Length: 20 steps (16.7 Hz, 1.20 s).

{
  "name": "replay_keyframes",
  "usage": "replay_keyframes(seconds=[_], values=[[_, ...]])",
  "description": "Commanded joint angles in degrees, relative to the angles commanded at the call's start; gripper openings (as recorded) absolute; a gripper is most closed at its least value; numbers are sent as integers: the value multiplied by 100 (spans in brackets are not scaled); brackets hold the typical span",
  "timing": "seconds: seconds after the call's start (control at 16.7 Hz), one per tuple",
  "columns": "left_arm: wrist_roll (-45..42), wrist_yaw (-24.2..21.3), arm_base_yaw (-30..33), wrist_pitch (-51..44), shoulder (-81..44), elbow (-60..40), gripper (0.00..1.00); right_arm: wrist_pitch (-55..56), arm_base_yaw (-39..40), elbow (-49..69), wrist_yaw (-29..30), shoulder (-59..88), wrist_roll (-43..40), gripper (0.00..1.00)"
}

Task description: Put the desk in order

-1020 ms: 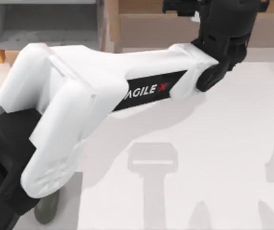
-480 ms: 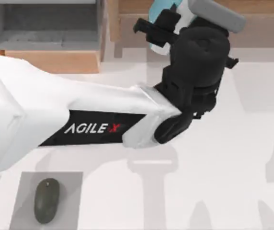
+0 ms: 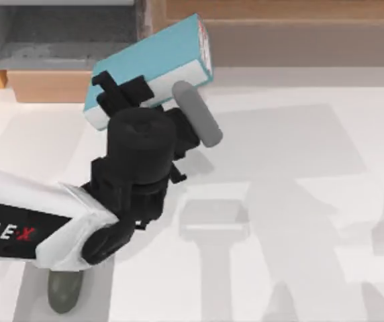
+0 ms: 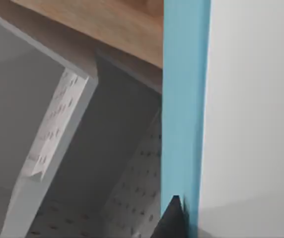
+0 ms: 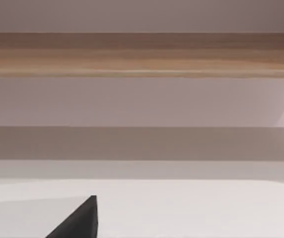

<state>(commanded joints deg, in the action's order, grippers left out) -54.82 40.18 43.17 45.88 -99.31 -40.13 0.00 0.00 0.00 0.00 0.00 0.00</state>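
My left claw [image 3: 121,90], clamped on a blue book [image 3: 153,67], holds it above the back of the white desk [image 3: 299,201], and next should slide it into the grey shelf box [image 3: 64,33].

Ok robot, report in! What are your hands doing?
Left gripper shut on blue book, held above desk near grey shelf unit. Right gripper parked over desk. Mouse below left arm.

book [image 3: 152,64] above desk [image 3: 299,201], before shelf [image 3: 64,40]
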Motion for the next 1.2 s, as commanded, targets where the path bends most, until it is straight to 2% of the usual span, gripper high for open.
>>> replay_keyframes(seconds=[0.3, 0.54, 0.72, 0.9, 1.2], values=[[-1671, -1139, -1359, 58, 386, 807, 0, 0, 0, 0, 0, 0, 0, 100], [-2685, -2227, -2439, 37, 271, 457, 0, 0, 0, 0, 0, 0, 0, 100], [-3153, -2925, -2934, -49, -37, 20, 0, 0, 0, 0, 0, 0, 0, 100], [-3303, -3193, -3066, -107, -219, -164, 0, 0, 0, 0, 0, 0, 0, 100], [-3304, -3177, -3053, -102, -210, -165, 0, 0, 0, 0, 0, 0, 0, 100]])
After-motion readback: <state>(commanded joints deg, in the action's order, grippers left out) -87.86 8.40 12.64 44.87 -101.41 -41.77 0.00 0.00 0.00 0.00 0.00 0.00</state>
